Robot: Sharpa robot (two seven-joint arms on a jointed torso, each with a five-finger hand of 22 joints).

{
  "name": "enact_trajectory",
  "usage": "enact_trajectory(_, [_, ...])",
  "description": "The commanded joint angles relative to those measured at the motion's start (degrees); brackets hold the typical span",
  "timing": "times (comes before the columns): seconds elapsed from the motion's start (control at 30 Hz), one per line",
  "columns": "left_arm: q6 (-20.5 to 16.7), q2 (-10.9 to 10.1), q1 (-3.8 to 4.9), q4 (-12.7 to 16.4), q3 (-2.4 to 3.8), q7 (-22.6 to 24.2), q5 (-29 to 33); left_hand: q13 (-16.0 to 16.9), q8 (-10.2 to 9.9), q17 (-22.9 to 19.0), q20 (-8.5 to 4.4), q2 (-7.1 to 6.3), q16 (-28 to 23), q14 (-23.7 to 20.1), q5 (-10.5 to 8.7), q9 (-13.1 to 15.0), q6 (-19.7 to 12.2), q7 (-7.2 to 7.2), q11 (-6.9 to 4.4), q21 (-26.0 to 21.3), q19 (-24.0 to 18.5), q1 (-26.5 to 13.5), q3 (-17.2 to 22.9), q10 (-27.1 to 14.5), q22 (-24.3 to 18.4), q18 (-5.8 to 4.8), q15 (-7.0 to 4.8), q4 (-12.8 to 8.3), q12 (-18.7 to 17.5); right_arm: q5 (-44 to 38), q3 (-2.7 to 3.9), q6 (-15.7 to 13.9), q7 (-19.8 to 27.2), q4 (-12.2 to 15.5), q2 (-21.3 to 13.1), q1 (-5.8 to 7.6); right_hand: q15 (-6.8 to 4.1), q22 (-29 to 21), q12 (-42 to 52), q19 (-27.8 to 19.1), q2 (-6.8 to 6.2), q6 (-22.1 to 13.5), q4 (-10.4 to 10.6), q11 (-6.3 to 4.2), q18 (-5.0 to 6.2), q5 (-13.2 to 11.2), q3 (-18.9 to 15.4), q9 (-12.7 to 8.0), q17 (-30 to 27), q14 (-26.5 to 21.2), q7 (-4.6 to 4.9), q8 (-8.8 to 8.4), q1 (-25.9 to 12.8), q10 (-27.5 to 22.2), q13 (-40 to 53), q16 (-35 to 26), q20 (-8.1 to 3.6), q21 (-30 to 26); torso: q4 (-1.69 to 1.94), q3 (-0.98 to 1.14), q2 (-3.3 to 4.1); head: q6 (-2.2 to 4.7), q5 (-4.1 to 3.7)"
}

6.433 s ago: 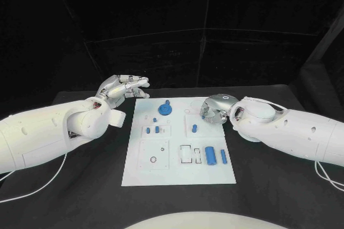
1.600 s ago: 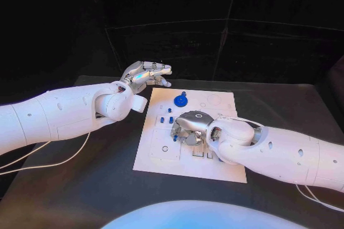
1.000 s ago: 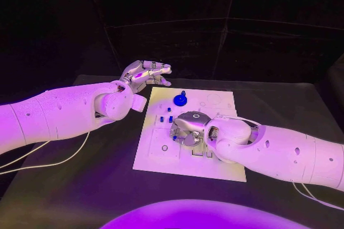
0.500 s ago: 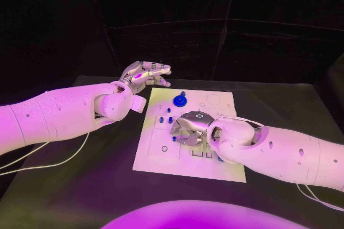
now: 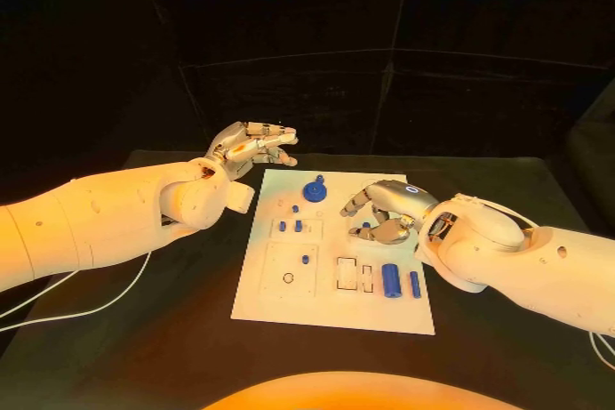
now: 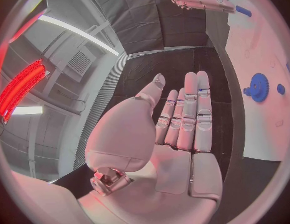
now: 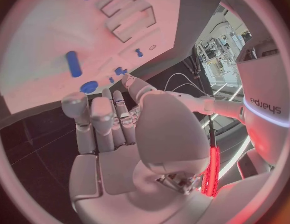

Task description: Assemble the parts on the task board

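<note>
The white task board lies in the middle of the black table. A blue gear stands near its far edge, with small blue pegs to the left of centre. A thick blue cylinder and a thinner one lie at the board's right. My right hand hovers over the board's right middle with fingers apart, holding nothing; a small blue peg sits by its fingertips. My left hand is raised beyond the board's far left corner, empty. The left wrist view shows my left hand and the blue gear.
Several empty rectangular slots and a ring-shaped recess mark the board's near half. Black table surrounds the board on all sides. White cables trail beside my left arm. The right wrist view shows my left arm past the board.
My right hand has lifted off the board's middle and drawn back to the right, uncovering the slots and the blue cylinders. The left hand has stayed in place.
</note>
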Motion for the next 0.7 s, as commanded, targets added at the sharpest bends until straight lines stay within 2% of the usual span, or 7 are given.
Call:
enact_trajectory(0.03, [1.1, 0.2, 0.07, -0.1, 0.05, 1.3, 0.2, 0.1, 0.4, 0.0, 0.07, 0.31, -0.2, 0.0, 0.13, 0.1, -0.2, -0.03, 0.01, -0.2, 0.5, 0.3, -0.3, -0.5, -0.1, 0.16, 0.29, 0.0, 0.3, 3.4, 0.16, 1.3, -0.2, -0.9, -0.7, 0.27, 0.04, -1.3, 0.3, -0.7, -0.15, -0.8, -0.1, 0.04, 0.85, 0.1, -1.4, -0.1, -1.0, -0.5, -0.12, -0.24, 0.0, -1.3, 0.0, -0.8, 0.06, -0.9, -0.18, -0.14, -0.51, 0.41, -0.69])
enact_trajectory(0.17, [1.3, 0.3, 0.02, -0.1, 0.04, 1.2, 0.2, 0.1, 0.4, 0.0, 0.07, 0.36, -0.2, 0.0, 0.13, 0.1, -0.2, -0.04, -0.01, -0.2, 0.5, 0.2, -0.4, -0.5, -0.1, 0.17, 0.28, 0.0, 0.4, 0.6, 0.35, 2.2, 0.0, -1.8, -1.2, 0.52, 0.16, -3.0, 0.5, -1.7, -0.24, -1.6, -0.1, 0.17, 1.12, 0.3, -3.5, -0.1, -2.1, -0.7, -0.72, -0.28, 0.2, -2.8, 0.0, -1.8, 0.16, -2.2, -0.28, -0.19, -0.69, 0.48, -1.04])
enact_trajectory(0.33, [1.5, 0.4, 0.00, -0.1, 0.03, 1.2, 0.2, 0.1, 0.4, 0.0, 0.07, 0.36, -0.2, 0.0, 0.13, 0.1, -0.2, -0.04, -0.01, -0.2, 0.5, 0.2, -0.4, -0.5, -0.1, 0.17, 0.28, 0.0, 0.4, -1.9, 0.43, 3.8, -0.7, -2.8, -1.0, 0.62, 0.33, -3.6, 0.7, -1.9, 0.06, -1.8, -0.1, 0.35, 1.22, 0.3, -4.8, 0.0, -2.6, -0.7, -1.18, -0.20, 0.6, -3.8, 0.0, -2.2, 0.22, -2.8, -0.20, -0.23, -0.67, 0.55, -1.20])
enact_trajectory(0.5, [1.5, 0.4, -0.01, 0.0, 0.03, 1.2, 0.2, 0.1, 0.4, 0.0, 0.07, 0.36, -0.2, 0.0, 0.13, 0.1, -0.2, -0.04, -0.01, -0.2, 0.5, 0.2, -0.4, -0.5, -0.1, 0.17, 0.28, 0.0, 0.4, -2.6, 0.44, 5.7, -1.3, -3.7, -0.3, 0.63, 0.29, -3.7, 1.2, -1.8, 0.54, -1.6, -0.1, 0.29, 1.23, 0.4, -5.2, 0.0, -2.6, -0.6, -1.26, -0.11, 1.1, -3.6, 0.1, -2.1, 0.21, -2.9, -0.20, -0.22, -0.60, 0.53, -1.15])
enact_trajectory(0.7, [1.5, 0.3, -0.01, 0.0, 0.03, 1.2, 0.2, 0.1, 0.4, 0.0, 0.07, 0.36, -0.2, 0.0, 0.13, 0.1, -0.2, -0.04, -0.01, -0.2, 0.5, 0.2, -0.4, -0.5, -0.1, 0.17, 0.28, 0.0, 0.4, -3.7, 0.41, 8.5, -1.7, -5.4, 1.2, 0.60, -0.02, -3.5, 2.7, -1.4, 1.73, -1.0, -0.4, -0.09, 1.19, 0.4, -5.9, 0.1, -2.8, -0.4, -1.25, 0.05, 2.3, -2.3, 0.2, -2.2, 0.00, -2.9, -0.16, -0.17, -0.57, 0.64, -1.09])
